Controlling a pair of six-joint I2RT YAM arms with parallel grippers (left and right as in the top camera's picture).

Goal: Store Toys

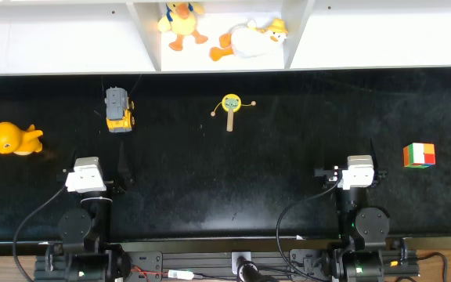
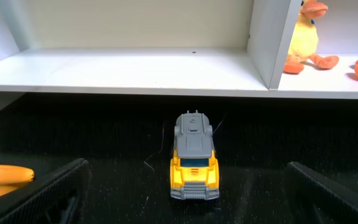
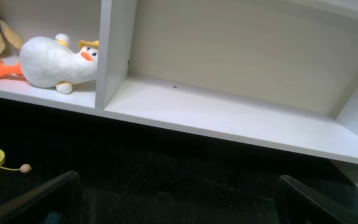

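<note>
- Left claw is spread wide and holds nothing. It sits back near its base, lined up on the toy truck.
- Right claw is also wide open and empty, facing the shelf's empty right bay.
- Four toys lie on the bench:
  - truck, up-left of centre
  - orange duck, far left
  - rattle drum, centre
  - colour cube, far right
- The yellow plush duck and white plush duck already sit in the middle bay.
- Risks as I see them:
  - The truck looks wheeled. A nudge from one finger before the other lands likely rolls it off toward the shelf.
  - Its cab tapers upward, so a high pinch may squeeze it out. Grip low on the body.
  - The shelf floor stands above the bench. A low carry clips the front lip and knocks the toy loose.
  - The middle bay is crowded, and adding a toy there may shove a plush out. Use the side bays.
  - The rattle's bead cords can snag a finger or drag on release.
  - The orange duck is rounded and may slip.
  - The cube and orange duck sit near the bench ends, so a bad push could send either one off the end.
</note>
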